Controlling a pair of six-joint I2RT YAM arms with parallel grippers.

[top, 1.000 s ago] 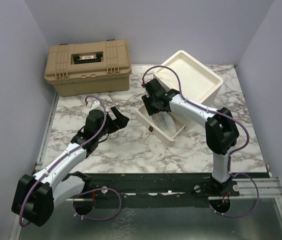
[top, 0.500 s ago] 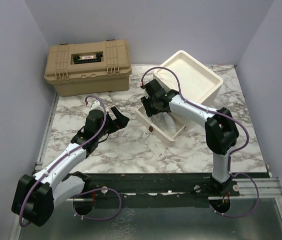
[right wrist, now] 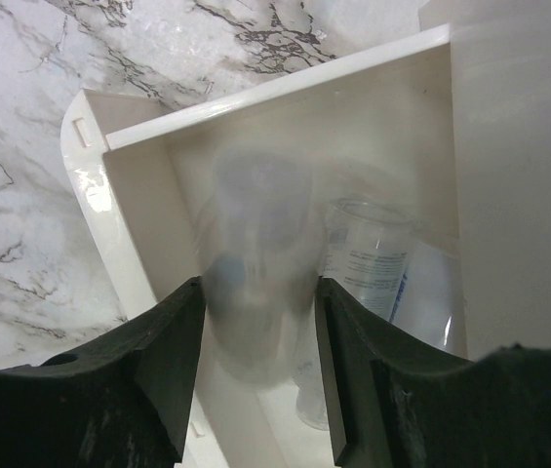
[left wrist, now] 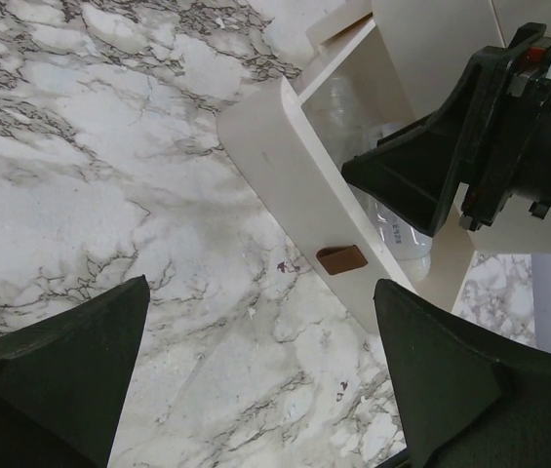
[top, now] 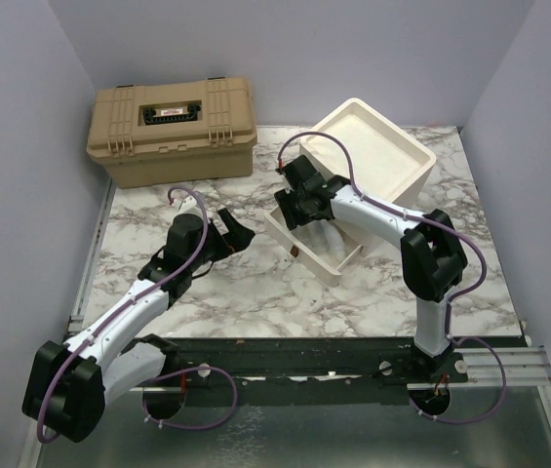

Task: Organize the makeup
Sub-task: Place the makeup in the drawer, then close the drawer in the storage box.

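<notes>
- Top external view: against a second ago, both arms have barely shifted. The right gripper (top: 293, 207) still hangs over the open drawer (top: 338, 261) pulled out of the cream drawer unit (top: 373, 146).
- Right wrist view: a whitish bottle (right wrist: 255, 263), blurred, fills the narrow gap between the fingers; I cannot tell whether they grip it. It is above the drawer, where a clear labelled bottle (right wrist: 368, 258) lies.
- Left wrist view: the left gripper (left wrist: 260, 288) is spread wide over the marble table (left wrist: 80, 175), near the drawer front.

The open cream drawer (right wrist: 134, 214) is lying directly below the right gripper's (right wrist: 257, 292) jaws, its brown tab (left wrist: 341, 259) just ahead of the left gripper's (left wrist: 260, 288); a tan toolbox (top: 171, 130) is standing well beyond.
</notes>
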